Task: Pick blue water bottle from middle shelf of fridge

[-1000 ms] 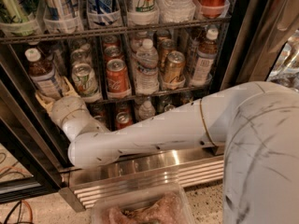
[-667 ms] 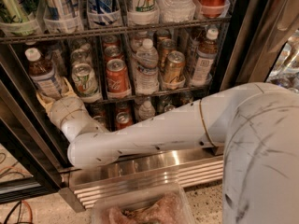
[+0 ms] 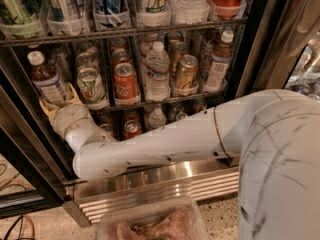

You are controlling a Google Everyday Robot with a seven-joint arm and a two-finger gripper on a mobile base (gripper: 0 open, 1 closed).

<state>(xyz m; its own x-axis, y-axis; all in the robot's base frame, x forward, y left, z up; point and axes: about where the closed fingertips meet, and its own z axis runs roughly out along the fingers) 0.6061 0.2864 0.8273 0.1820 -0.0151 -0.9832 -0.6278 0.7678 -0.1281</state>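
The hand (image 3: 60, 103) is sitting at the far left end of the middle shelf (image 3: 165, 99) of the fridge (image 3: 165, 181), with the arm (image 3: 165, 139) reaching in from the right. The brown bottle (image 3: 47, 81) is standing just above the hand and right against it; its long axis is running upright, white cap on top, and its foot is meeting the hand. I cannot tell whether the hand is clenched on it or released. A green-white can (image 3: 90, 86) is crowding the hand's right side, so the coming pull is probably needing to run straight out, bottle staying upright. Against the picture a second ago nothing is visibly changing; arm, hand and bottle are keeping their places.
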